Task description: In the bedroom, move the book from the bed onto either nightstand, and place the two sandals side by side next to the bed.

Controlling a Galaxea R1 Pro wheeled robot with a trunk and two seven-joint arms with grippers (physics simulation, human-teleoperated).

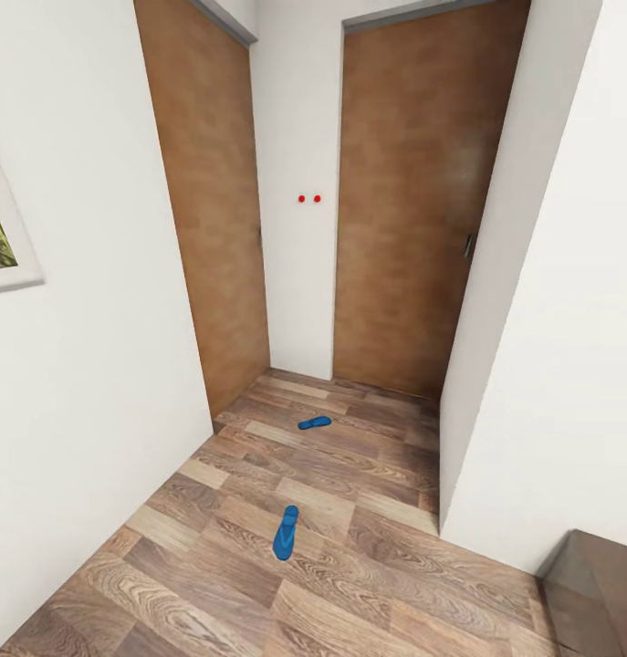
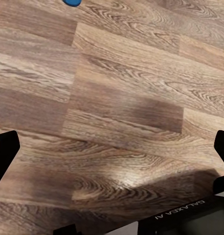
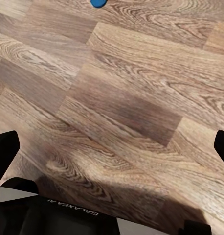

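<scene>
Two blue sandals lie apart on the wood-plank floor [image 1: 368, 493] of a short passage. The nearer sandal [image 1: 286, 532] points toward me; the farther sandal [image 1: 315, 422] lies crosswise close to the doors. A blue sandal edge [image 2: 71, 2] shows above bare planks in the left wrist view, with my left gripper [image 2: 112, 147] open and empty. My right gripper [image 3: 112, 147] is also open over the floor, a blue sandal tip [image 3: 97, 3] ahead of it. The book and the bed are out of view.
Two shut brown doors [image 1: 213, 201] [image 1: 413, 201] close the passage's far end, with white walls on both sides. A white wall corner [image 1: 459, 438] juts in at right. A dark brown wooden furniture corner [image 1: 596, 593] sits at bottom right; I cannot tell whether it is a nightstand.
</scene>
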